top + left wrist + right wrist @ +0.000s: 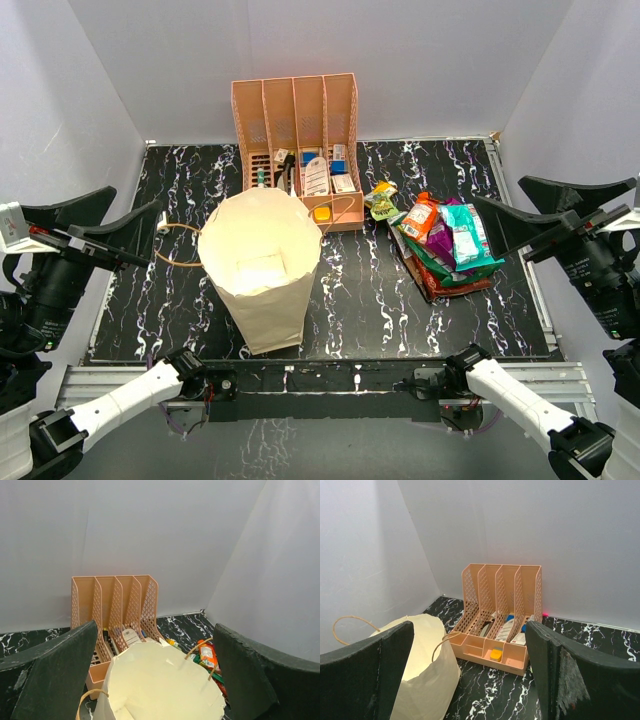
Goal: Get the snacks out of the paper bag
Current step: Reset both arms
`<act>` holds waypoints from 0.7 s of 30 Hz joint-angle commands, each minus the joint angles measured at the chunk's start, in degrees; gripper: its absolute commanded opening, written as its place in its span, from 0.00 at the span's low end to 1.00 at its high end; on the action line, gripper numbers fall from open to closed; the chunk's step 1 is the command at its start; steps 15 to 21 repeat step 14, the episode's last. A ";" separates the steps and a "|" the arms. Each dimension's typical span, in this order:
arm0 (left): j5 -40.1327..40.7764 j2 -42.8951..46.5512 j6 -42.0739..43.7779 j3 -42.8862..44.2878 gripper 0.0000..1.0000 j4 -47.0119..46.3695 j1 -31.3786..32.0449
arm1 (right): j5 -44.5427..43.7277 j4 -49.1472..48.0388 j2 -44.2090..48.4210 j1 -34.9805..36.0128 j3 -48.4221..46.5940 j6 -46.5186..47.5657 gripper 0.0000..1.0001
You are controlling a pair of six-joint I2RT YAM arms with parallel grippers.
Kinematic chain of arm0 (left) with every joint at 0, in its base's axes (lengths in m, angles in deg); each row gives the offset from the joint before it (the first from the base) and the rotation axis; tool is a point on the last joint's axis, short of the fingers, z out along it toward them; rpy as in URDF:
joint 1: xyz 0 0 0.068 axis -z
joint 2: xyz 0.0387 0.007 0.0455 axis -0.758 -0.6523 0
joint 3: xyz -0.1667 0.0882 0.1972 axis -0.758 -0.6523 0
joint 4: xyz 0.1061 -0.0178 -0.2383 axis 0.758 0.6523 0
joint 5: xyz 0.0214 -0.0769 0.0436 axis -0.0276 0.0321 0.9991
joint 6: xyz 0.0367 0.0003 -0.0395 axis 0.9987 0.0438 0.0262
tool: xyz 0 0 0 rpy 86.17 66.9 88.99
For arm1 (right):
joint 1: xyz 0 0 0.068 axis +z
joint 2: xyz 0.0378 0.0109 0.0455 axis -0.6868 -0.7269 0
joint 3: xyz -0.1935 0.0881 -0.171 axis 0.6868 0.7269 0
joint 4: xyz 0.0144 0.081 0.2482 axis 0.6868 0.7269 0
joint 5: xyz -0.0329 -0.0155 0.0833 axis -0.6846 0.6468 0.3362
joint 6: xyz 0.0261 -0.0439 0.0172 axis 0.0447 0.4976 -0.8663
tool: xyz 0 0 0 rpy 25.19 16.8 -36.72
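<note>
The tan paper bag [262, 268] stands upright at centre-left, mouth open; inside it only pale paper shows. The snacks [447, 243] lie piled on the table to its right: an orange packet [421, 216], a teal-white one [466, 236], purple, green and red beneath. My left gripper [138, 198] hovers open off the bag's left side, empty. My right gripper [498, 190] hovers open beside the pile's right, empty. The left wrist view looks down on the bag [160, 685] with the snacks [207, 656] beyond it. The right wrist view shows the bag [422, 672] at lower left.
A peach slotted organizer [297, 130] with small boxes and bottles stands behind the bag, touching its rim; it also shows as organizer [500, 612]. A small yellow-green packet [381, 200] lies by its right corner. White walls close in the black marbled table [370, 300].
</note>
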 commanded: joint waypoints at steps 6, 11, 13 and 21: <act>-0.61 0.39 0.43 -0.68 0.98 -0.94 0.25 | -0.69 -1.54 -0.78 0.03 0.49 -0.48 0.98; -0.45 0.66 0.43 -0.99 0.98 -1.07 0.25 | -0.10 -2.09 -0.62 0.03 1.45 -0.12 0.98; -0.40 0.80 0.28 -1.13 0.98 -0.98 0.20 | -0.75 -3.01 0.36 -0.01 3.02 -0.04 0.98; -0.46 0.85 0.18 -1.21 0.98 -1.05 0.20 | -1.69 -2.52 0.19 0.00 2.82 -0.75 0.98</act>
